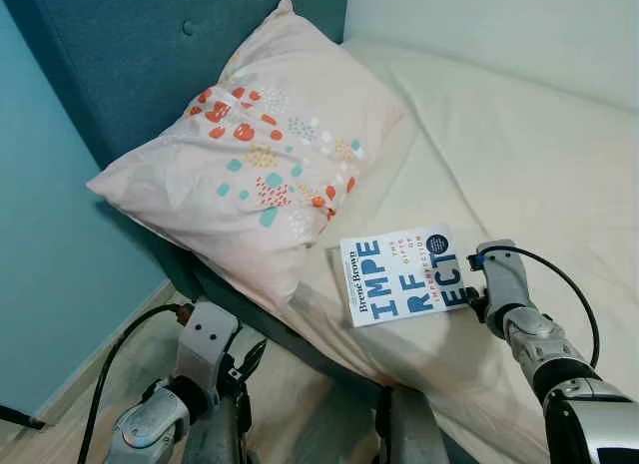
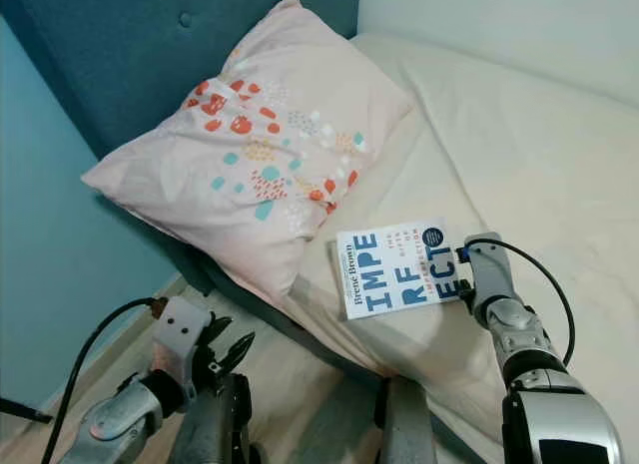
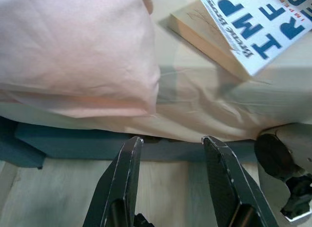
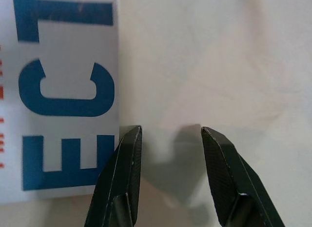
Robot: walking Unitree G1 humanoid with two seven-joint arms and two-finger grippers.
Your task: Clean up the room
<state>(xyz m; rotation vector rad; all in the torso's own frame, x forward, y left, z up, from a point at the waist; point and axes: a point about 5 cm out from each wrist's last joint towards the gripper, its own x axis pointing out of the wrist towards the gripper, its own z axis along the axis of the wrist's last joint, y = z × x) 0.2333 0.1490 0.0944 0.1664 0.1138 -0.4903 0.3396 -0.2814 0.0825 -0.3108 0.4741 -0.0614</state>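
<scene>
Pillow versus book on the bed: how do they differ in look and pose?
The pillow is soft, pale pink with orange and teal spots, and leans against the headboard; the book is flat, rigid, white with blue lettering, and lies face up. Both rest on the cream sheet.

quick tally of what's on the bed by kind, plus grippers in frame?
Pillows: 1, pale pink pillow with coloured dots, against the teal headboard.
Books: 1, white book with blue lettering, flat on the cream sheet.
Grippers: 2, left gripper open and low by the bed edge; right gripper open at the book's edge.
Total: 4
</scene>
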